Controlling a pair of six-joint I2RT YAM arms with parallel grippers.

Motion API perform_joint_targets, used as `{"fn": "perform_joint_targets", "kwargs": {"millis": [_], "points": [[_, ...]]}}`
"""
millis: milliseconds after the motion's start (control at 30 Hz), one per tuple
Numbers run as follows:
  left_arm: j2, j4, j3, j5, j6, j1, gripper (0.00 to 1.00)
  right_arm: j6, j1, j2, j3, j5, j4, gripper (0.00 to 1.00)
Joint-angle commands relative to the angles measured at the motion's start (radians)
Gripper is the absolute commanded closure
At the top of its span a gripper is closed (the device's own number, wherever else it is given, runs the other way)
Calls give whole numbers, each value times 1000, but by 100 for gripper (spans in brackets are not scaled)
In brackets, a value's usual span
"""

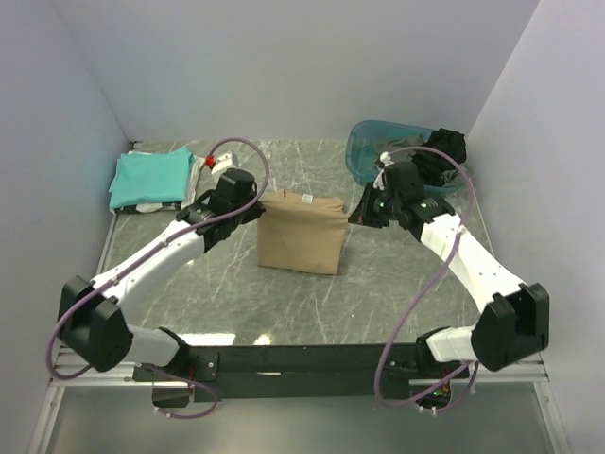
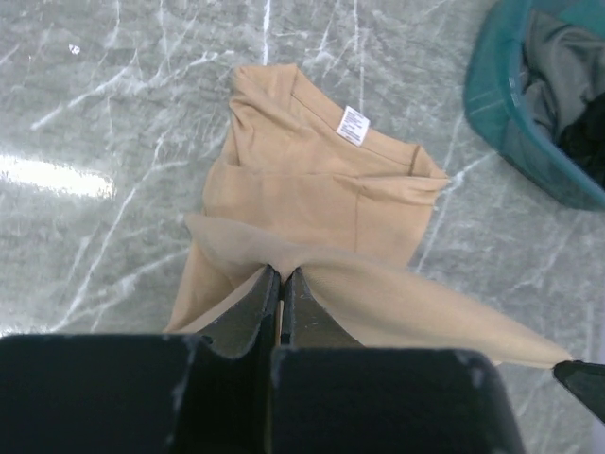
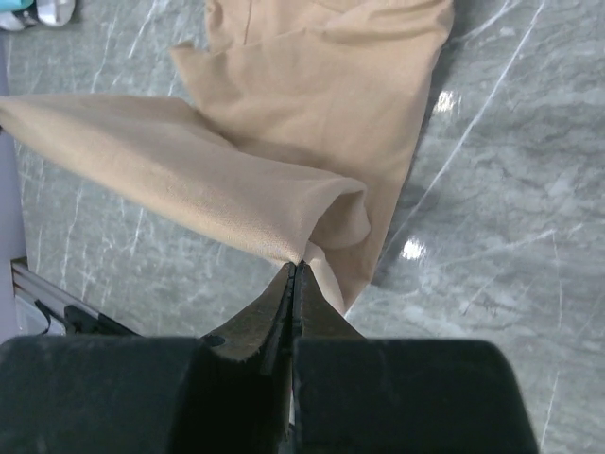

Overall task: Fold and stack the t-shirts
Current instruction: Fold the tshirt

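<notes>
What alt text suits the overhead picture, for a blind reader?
The left gripper and right gripper each pinch a side of a tan t-shirt half folded on a table. Teal shirt far left; basket of dark clothes far right.

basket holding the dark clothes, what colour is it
Teal. The basket shows best in the left wrist view, at the upper right.
</notes>
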Motion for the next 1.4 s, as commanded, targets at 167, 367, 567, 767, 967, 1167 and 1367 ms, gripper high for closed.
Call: {"fn": "perform_joint_targets", "kwargs": {"millis": [167,367,567,767,967,1167,1367], "points": [[170,54,169,39,89,73,100,-40,-74,160,131,-54,46,100],[302,23,261,83,99,108,100,-60,-101,293,220,-68,38,100],[388,27,321,114,124,134,99,-46,-121,420,291,-93,50,100],[501,51,372,161,153,151,99,-21,-132,505,340,-75,72,100],[595,37,445,180,165,167,99,-20,-138,589,407,-48,53,100],[656,14,519,203,182,182,26,-12,-157,674,489,5,52,35],[583,29,473,238,201,182,1,-21,-158,563,403,-1,102,21]]}}
